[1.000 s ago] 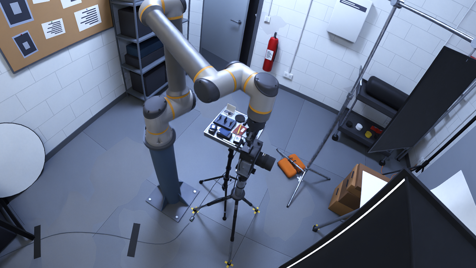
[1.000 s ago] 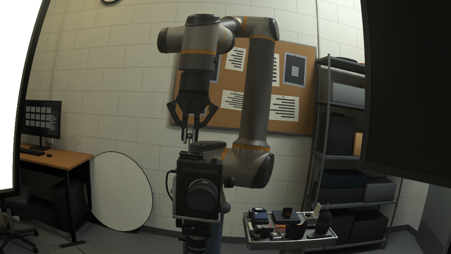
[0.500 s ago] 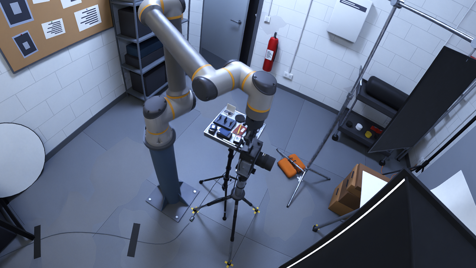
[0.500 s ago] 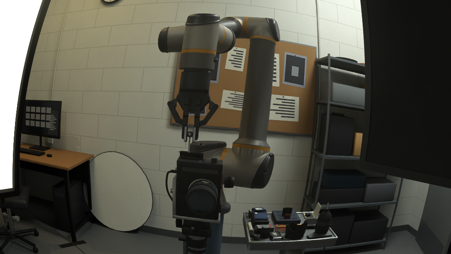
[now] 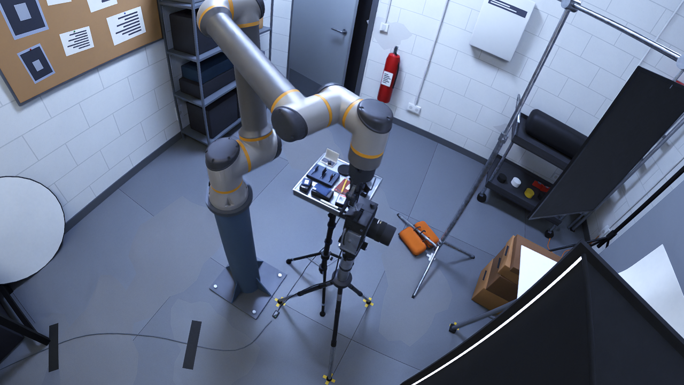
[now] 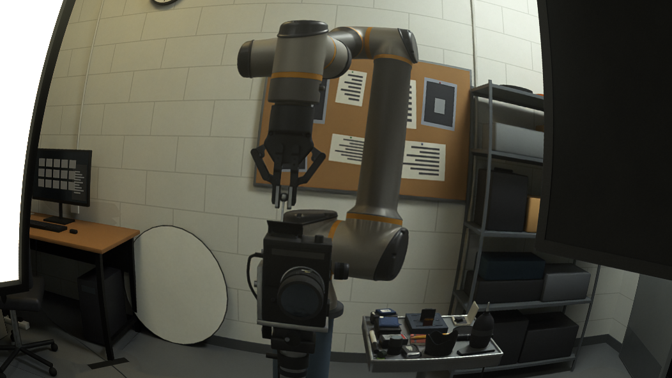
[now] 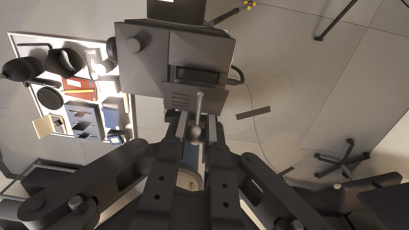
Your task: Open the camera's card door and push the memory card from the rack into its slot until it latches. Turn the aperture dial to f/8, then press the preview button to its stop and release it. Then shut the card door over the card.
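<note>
My gripper (image 6: pixel 283 199) (image 7: pixel 195 134) hangs straight down over the top rear of the camera (image 6: pixel 295 272) (image 5: pixel 359 224), closed around the ball knob (image 7: pixel 195 135) of a thin metal rod that stands up from the card door (image 7: pixel 196 101). The door is a ribbed dark flap at the camera's back edge. The camera sits on a tripod with its lens facing away from the robot's column. A round dial (image 7: pixel 134 44) sits on the camera's top plate. The memory card rack (image 7: pixel 83 121) is a blue block on the accessory tray (image 5: pixel 330 184) beside the camera.
The robot's column (image 5: pixel 239 244) stands left of the tripod (image 5: pixel 335 297). The tray also carries a lens hood (image 6: pixel 439 343), a blower (image 6: pixel 481 329) and a red notebook. Light stands, an orange bag (image 5: pixel 417 238) and boxes crowd the floor to the right.
</note>
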Available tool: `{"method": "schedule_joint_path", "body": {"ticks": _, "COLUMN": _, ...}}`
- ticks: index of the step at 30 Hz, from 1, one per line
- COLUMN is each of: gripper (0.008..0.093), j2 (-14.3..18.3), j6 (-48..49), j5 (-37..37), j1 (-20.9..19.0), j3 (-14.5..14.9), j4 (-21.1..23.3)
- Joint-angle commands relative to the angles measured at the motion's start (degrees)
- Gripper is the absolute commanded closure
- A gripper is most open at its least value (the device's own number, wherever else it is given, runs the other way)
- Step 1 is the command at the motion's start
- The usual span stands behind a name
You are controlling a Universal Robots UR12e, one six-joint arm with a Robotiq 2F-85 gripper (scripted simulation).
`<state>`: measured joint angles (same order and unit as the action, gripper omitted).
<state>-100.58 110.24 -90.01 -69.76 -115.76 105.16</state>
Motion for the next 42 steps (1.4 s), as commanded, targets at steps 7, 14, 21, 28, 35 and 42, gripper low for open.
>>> {"method": "schedule_joint_path", "body": {"ticks": 7, "gripper": 0.0934, "j2": -0.9, "j6": 0.3, "j5": 0.0, "j1": 0.3, "j3": -0.6, "j4": -0.2}}
{"method": "schedule_joint_path", "body": {"ticks": 14, "gripper": 0.0934, "j2": -1.8, "j6": 0.6, "j5": 0.0, "j1": 0.6, "j3": -1.4, "j4": -0.3}}
{"method": "schedule_joint_path", "body": {"ticks": 21, "gripper": 0.0934, "j2": -2.7, "j6": 1.0, "j5": 0.0, "j1": 1.0, "j3": -2.3, "j4": -0.3}}
{"method": "schedule_joint_path", "body": {"ticks": 28, "gripper": 0.0934, "j2": -3.6, "j6": 1.3, "j5": 0.0, "j1": 1.3, "j3": -3.3, "j4": -0.2}}
{"method": "schedule_joint_path", "body": {"ticks": 35, "gripper": 0.0934, "j2": -4.3, "j6": 1.6, "j5": 0.0, "j1": 1.6, "j3": -4.2, "j4": 0.0}}
{"method": "schedule_joint_path", "body": {"ticks": 42, "gripper": 0.0934, "j2": -4.9, "j6": 1.9, "j5": 0.0, "j1": 1.9, "j3": -5.2, "j4": 0.4}}
